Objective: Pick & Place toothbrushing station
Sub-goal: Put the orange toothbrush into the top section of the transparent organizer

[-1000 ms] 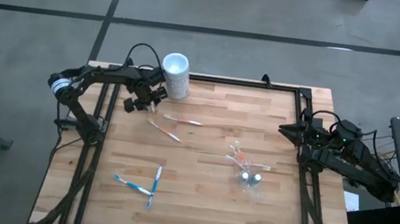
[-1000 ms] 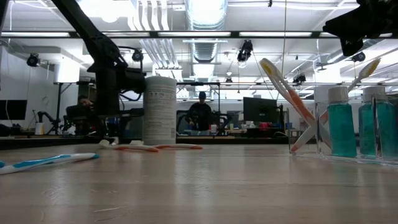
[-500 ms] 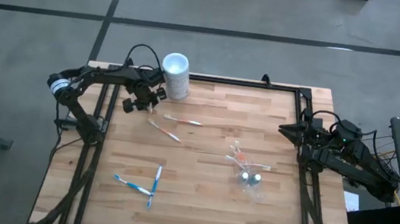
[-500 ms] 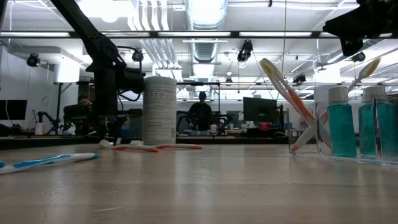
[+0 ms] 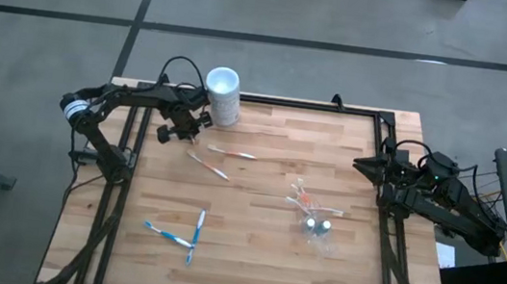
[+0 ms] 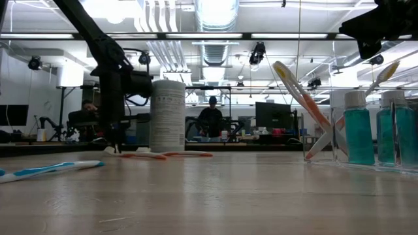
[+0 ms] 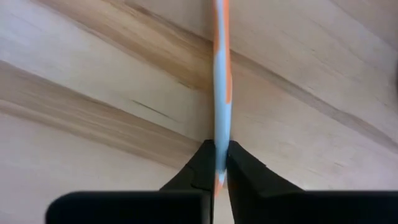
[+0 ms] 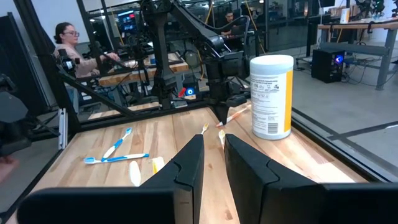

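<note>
My left gripper (image 5: 190,138) stands at the table's far left, pointing down, shut on the end of an orange-and-white toothbrush (image 5: 231,152). A second orange-and-white toothbrush (image 5: 207,165) lies just nearer. Two blue-and-white toothbrushes (image 5: 182,235) lie crossed near the front left. The clear cup (image 5: 318,230) stands right of centre with small capped bottles inside and toothbrushes (image 5: 304,203) leaning on it. My right gripper (image 5: 359,163) waits above the right edge, open by a narrow gap and empty. My left gripper pinches the orange-and-white toothbrush close to one end (image 7: 219,163) between its two fingers (image 7: 202,165). The fingers come from above, pointing down, and lie across the toothbrush. The rest of the toothbrush (image 6: 140,155) lies flat on the table, stretching away toward the far side.
A tall opaque white canister (image 5: 223,95) stands at the far edge right beside my left gripper. Black frame rails (image 5: 287,103) run along the table's edges. Bare wood (image 5: 250,248) lies between the blue toothbrushes and the clear cup. People sit in the room beyond.
My left gripper has shut its fingers on the end of the orange-and-white toothbrush while staying in place. The toothbrush has stayed where it lay.
</note>
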Robot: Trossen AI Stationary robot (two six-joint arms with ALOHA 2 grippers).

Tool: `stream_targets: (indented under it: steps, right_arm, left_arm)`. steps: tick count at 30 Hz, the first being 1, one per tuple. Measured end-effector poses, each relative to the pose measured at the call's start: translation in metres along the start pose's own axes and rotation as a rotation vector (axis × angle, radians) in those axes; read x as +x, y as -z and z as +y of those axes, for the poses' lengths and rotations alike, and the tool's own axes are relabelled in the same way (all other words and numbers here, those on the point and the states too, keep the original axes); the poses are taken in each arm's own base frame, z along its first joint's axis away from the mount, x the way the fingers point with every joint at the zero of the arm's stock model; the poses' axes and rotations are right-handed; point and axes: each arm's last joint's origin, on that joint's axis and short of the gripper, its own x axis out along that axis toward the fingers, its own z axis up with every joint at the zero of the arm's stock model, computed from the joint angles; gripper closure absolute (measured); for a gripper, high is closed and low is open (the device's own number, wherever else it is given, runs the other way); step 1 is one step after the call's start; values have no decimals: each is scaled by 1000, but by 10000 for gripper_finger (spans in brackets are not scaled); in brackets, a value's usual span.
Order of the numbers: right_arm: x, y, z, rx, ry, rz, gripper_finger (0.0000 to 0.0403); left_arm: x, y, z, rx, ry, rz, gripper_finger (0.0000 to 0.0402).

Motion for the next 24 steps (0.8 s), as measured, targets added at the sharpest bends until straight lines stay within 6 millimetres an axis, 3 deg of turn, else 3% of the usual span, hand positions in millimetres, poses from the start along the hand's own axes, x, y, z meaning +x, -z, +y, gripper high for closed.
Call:
stream_targets:
  steps: [14,24]
  right_arm:
    - [0,0,0,0,0,0,342]
    - [0,0,0,0,0,0,342]
  left_arm:
    - [-6,2,-4,25,18,-39,381]
    - [-47,7,0,40,110,-274,376]
